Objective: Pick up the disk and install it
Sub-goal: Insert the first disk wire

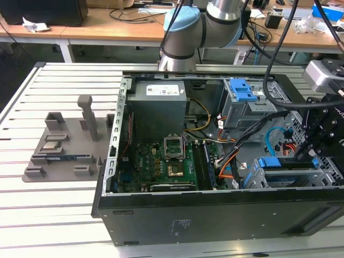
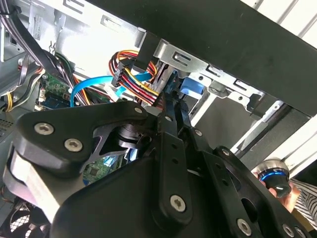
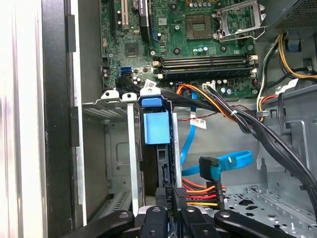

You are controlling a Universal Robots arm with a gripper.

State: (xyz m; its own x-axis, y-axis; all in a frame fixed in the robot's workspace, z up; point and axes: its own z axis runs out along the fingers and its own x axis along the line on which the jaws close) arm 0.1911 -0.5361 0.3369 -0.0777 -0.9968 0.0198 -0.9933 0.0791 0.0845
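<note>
Disk going into the drive cage

The tool's closed fingers press the disk (image 3: pixel 157 163) edge-on — blue rail (image 3: pixel 155 128) showing — inside the cage (image 3: pixel 119 148), at the case's (image 1: pixel 215 220) four o'clock corner.

Disk (image 3: pixel 157 163) mostly hidden inside drive cage (image 3: pixel 116 148); in first wrist view just its blue rail end and a dark edge show. Gripper (image 3: pixel 171 210) cut off by frame edge there; in second wrist view its own linkage covers the fingertips. Arm's upper part cut off in exterior view.
</note>
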